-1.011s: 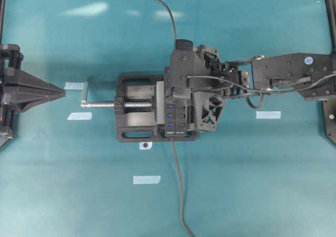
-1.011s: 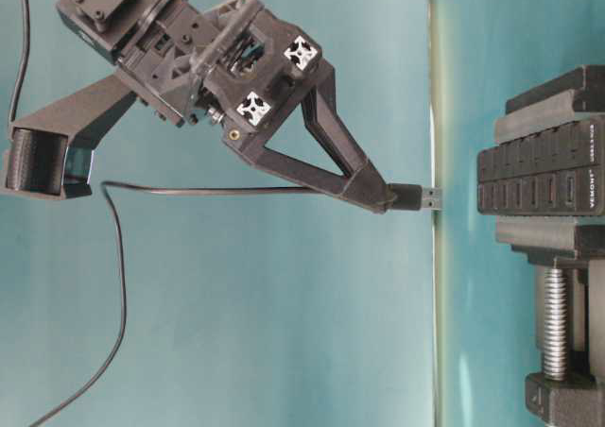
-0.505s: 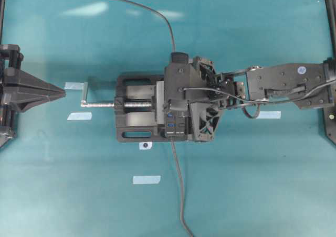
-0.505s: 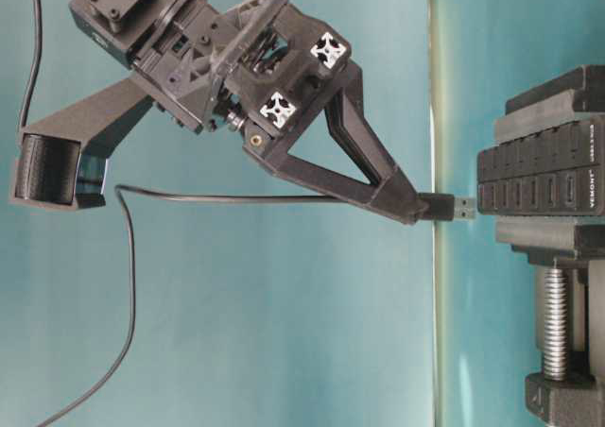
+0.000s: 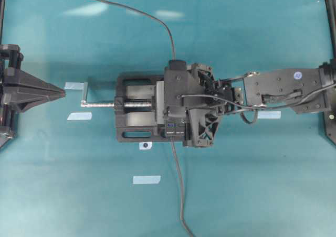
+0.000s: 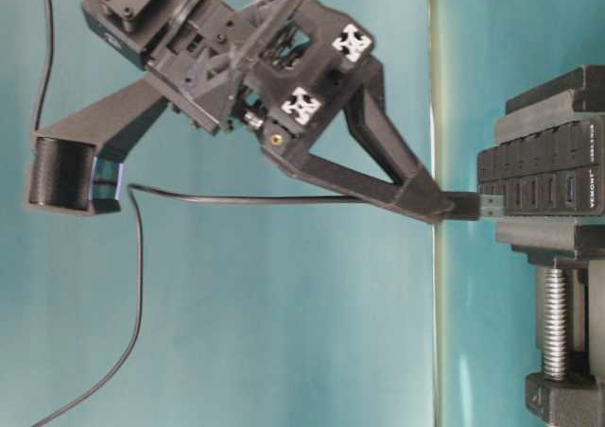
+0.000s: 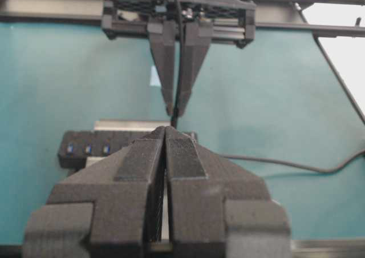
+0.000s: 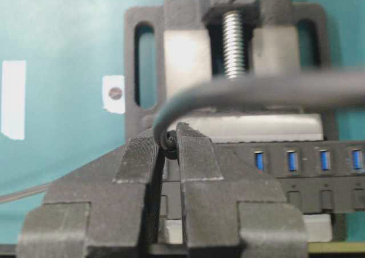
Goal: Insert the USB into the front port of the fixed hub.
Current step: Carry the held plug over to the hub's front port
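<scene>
The fixed hub (image 6: 544, 179), a black bar with blue ports (image 8: 291, 160), sits clamped in a black vise (image 5: 137, 114). My right gripper (image 6: 440, 207) is shut on the USB (image 6: 470, 206), whose metal tip is over the hub's end, not in a port. In the right wrist view the right gripper (image 8: 169, 134) pinches the USB (image 8: 170, 142), and its cable (image 8: 239, 89) arcs away. From overhead the right gripper (image 5: 181, 114) hides most of the fixed hub (image 5: 176, 132). The left gripper (image 5: 52, 92) is shut and empty at the far left, seen likewise as the left gripper (image 7: 165, 133).
The vise's silver screw handle (image 5: 86, 98) sticks out left. A second cable (image 5: 180, 190) runs from the hub's end toward the table's front. The USB's cable (image 5: 131, 9) trails to the back. Tape strips (image 5: 146, 180) and a dotted tag (image 5: 145, 145) lie on the teal table.
The right gripper has carried the USB toward the hub. The gap between plug tip and hub has narrowed, and from overhead more ports are hidden. The left arm has not moved.
</scene>
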Action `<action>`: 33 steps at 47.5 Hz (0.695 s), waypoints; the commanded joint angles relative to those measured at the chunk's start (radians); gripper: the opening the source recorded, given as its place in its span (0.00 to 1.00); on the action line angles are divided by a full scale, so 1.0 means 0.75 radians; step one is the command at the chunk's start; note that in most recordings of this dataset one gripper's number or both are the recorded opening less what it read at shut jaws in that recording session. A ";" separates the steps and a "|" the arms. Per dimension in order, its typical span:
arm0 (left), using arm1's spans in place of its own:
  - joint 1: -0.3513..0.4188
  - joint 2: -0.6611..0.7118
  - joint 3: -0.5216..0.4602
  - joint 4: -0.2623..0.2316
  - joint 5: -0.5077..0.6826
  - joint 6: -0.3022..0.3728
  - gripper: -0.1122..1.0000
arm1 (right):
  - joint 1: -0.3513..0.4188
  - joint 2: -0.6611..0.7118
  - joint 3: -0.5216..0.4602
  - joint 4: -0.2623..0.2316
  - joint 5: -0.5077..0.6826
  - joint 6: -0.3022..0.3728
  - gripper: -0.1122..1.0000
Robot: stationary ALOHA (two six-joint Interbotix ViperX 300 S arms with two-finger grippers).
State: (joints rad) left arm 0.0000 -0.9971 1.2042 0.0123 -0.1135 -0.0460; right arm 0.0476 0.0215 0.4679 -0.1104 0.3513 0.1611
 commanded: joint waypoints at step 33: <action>0.000 0.006 -0.012 0.002 -0.008 -0.002 0.10 | 0.035 0.010 -0.004 0.006 0.000 0.018 0.16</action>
State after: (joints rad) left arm -0.0015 -0.9971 1.2057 0.0123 -0.1135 -0.0460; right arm 0.0629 0.0445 0.4725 -0.1089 0.3559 0.1626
